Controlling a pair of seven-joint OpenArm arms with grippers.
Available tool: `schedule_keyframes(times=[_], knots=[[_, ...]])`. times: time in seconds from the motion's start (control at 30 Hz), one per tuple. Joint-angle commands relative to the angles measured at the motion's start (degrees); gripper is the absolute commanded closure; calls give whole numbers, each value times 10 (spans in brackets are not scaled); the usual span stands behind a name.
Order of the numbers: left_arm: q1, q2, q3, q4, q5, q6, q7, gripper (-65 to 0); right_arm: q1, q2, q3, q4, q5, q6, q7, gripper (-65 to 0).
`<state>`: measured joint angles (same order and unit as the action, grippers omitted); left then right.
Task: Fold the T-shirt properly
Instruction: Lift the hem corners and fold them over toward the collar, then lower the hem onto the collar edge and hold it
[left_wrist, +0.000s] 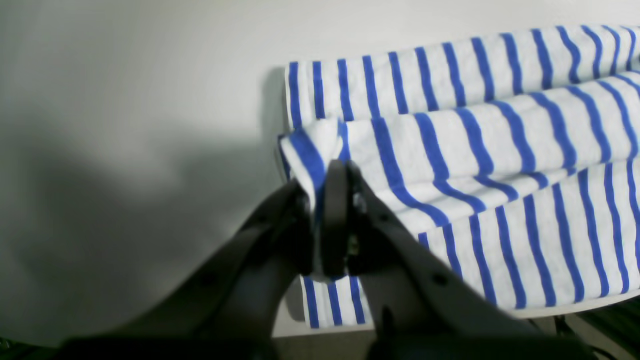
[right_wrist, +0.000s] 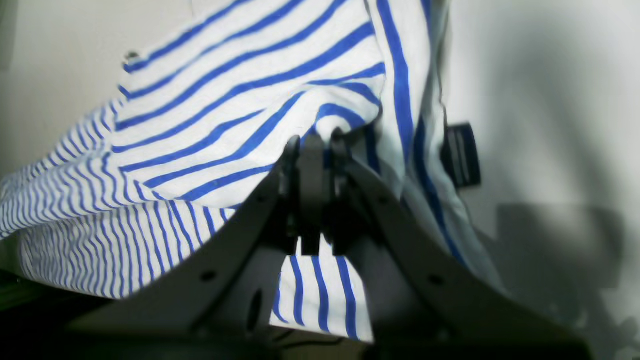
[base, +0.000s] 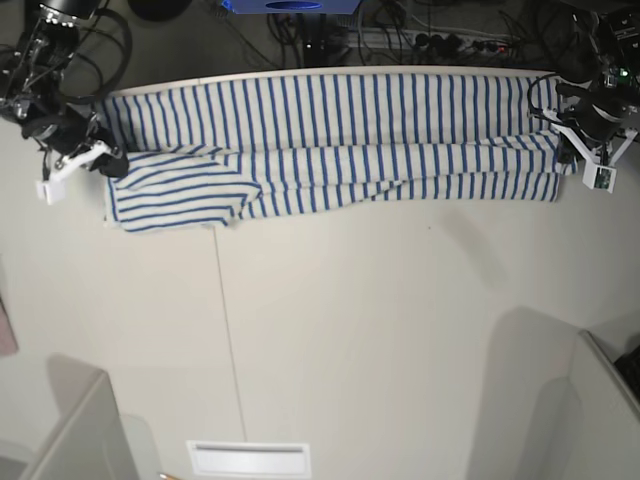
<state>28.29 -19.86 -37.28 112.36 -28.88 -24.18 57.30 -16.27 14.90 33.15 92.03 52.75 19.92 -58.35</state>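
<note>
Laterally, both grippers pinch the T-shirt (base: 340, 140) on the table (base: 350, 330). Left gripper (left_wrist: 327, 200) clamps one corner; right gripper (right_wrist: 312, 150) clamps the other end.

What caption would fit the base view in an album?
Two grippers, left and right, pinch opposite ends of a striped T-shirt.

The T-shirt (base: 330, 150) is stretching along the far edge of the tabletop (base: 350, 330), whose near expanse is lying open; grey panels (base: 75, 435) are flanking the near corners.
</note>
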Motion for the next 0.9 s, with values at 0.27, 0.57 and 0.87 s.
schedule_keyframes(times=[0.27, 0.57, 0.87], knots=[[1, -9, -4, 7, 2, 1, -8, 0, -42, 9, 7, 74, 13, 3, 8, 0], [10, -9, -4, 5, 2, 3, -11, 0, -61, -9, 4, 64, 3, 3, 14, 0], [9, -3, 18, 5, 3, 4, -11, 0, -28, -10, 6, 44, -63, 3, 21, 0]])
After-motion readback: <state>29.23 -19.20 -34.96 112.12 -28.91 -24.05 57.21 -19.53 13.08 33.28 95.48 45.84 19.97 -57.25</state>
